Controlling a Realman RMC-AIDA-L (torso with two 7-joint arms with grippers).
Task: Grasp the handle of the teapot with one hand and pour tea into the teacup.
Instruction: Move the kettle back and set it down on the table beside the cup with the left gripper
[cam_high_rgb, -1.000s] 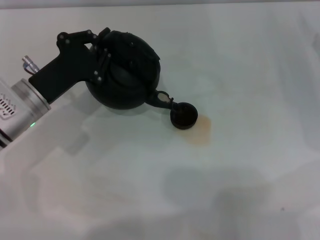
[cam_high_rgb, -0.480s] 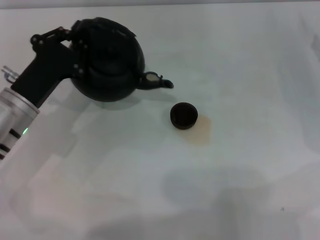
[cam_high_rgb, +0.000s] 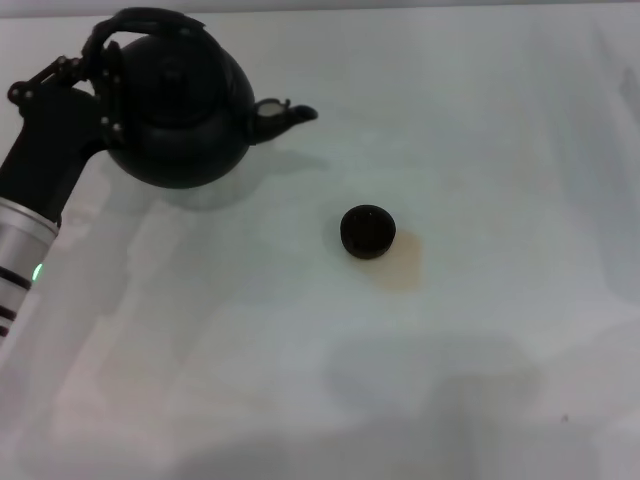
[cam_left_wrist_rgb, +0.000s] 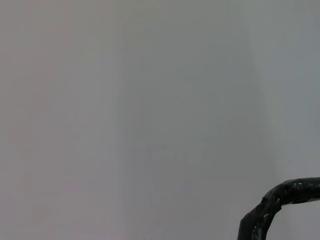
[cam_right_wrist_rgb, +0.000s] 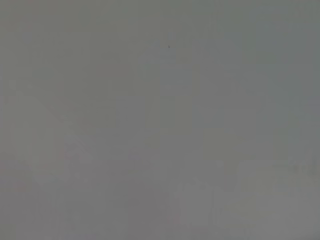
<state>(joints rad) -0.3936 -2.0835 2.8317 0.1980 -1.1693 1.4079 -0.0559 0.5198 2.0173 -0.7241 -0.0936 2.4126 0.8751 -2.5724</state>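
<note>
The teapot (cam_high_rgb: 180, 110) has swung back up and left, away from the teacup (cam_high_rgb: 367, 231). The left gripper (cam_high_rgb: 100, 75) clamps the handle (cam_high_rgb: 135, 22), holding the pot upright at far left, spout toward the cup. The cup's contents cannot be made out.

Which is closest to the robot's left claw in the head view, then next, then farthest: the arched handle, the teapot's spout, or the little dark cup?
1. Dark arched bail handle of the round matte black teapot: in the left claw.
2. Short stubby spout: on the teapot's far side.
3. Small round dark teacup: alone, mid-table.
</note>
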